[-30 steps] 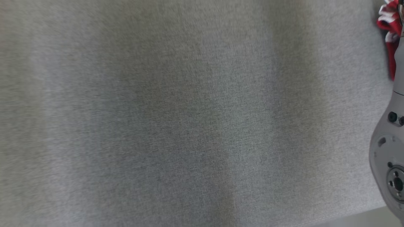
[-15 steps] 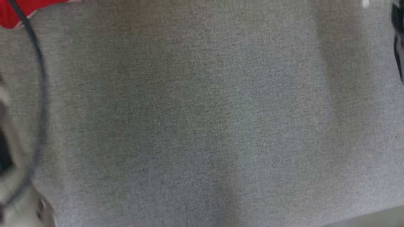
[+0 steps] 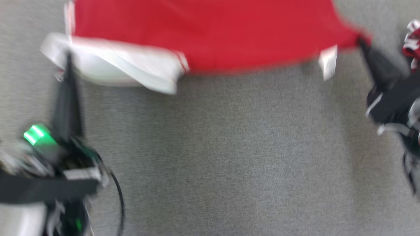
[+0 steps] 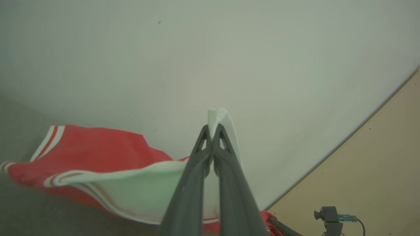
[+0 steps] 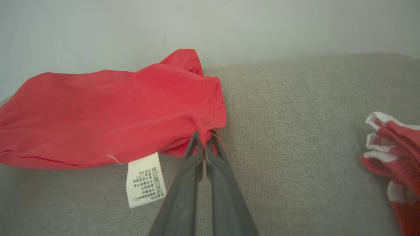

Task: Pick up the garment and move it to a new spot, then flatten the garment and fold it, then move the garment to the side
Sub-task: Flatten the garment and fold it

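A red garment (image 3: pixel 210 32) with a white part (image 3: pixel 121 68) hangs stretched between my two grippers above the grey cloth surface (image 3: pixel 229 157). My left gripper (image 3: pixel 68 57) is shut on its white corner at the upper left, and the left wrist view shows the white fabric (image 4: pixel 220 118) pinched at the fingertips of the left gripper (image 4: pixel 212 128). My right gripper (image 3: pixel 360 41) is shut on the red corner at the upper right. In the right wrist view the right gripper (image 5: pixel 204 136) pinches the garment's red hem (image 5: pixel 115 114), with a white care label (image 5: pixel 144 178) hanging below it.
A second red and white cloth item (image 3: pixel 411 42) lies at the far right edge, also seen bunched as a red and white pile (image 5: pixel 393 147) to the right of my right gripper. A pale wall (image 4: pixel 229 49) stands behind the surface. A tan wall stands beyond.
The head view has shifted. The garment, barely visible at the top left corner half a second ago, now spans the top with both grippers in view holding it.
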